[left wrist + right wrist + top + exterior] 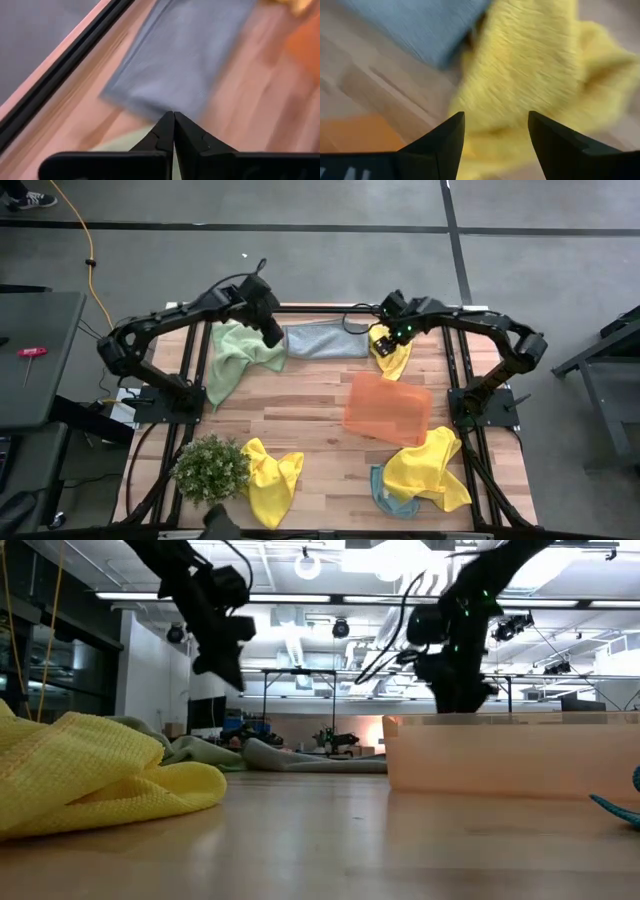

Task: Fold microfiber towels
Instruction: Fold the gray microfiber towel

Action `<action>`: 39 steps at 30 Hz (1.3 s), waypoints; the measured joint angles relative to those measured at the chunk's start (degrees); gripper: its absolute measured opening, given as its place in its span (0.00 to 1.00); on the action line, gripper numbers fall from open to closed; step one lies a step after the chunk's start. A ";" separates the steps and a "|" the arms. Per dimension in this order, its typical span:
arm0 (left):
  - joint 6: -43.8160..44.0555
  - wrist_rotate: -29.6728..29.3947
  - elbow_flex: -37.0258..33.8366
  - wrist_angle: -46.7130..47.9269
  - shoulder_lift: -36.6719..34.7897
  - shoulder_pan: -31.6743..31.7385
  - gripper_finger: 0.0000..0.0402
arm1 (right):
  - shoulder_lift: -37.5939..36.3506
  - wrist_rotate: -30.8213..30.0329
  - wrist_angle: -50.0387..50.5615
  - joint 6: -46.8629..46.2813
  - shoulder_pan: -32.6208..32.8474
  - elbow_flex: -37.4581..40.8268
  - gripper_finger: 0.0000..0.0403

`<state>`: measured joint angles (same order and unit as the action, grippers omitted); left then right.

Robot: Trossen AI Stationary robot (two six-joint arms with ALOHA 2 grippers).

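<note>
The grey-blue towel (325, 340) lies flat along the table's far edge, and the risk we see sits at its 2 ends. A crumpled yellow towel (391, 352) touches its right end, so if our right gripper (383, 335) closes low here it could, in our judgement, catch both cloths and drag the flat one out of shape. At the left end a pale green towel (235, 355) bunches against it, and a pull there could tangle those 2 as well.

Our right gripper hovers over the yellow towel near the far right corner, fingers (440, 140) spread apart with nothing between them; the yellow cloth fills the gap beneath them and the grey-blue corner lies just beside it. Our left gripper (272, 332) hangs above the left end of the grey-blue towel, fingers (165, 132) pressed together and holding nothing; the cloth lies just ahead of their tips.

The orange tray (388, 408) sits nearby toward the middle, and further yellow towels (427, 468) lie by the near edge
</note>
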<state>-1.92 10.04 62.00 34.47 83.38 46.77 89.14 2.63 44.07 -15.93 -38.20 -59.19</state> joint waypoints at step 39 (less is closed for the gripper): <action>4.77 -12.50 -2.22 -14.15 3.19 -8.30 0.17 | -21.76 -7.25 -5.23 -16.36 -5.94 4.82 0.20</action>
<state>2.85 -2.46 59.78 20.32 86.57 38.48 67.38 -4.62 38.83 -32.29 -44.14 -54.37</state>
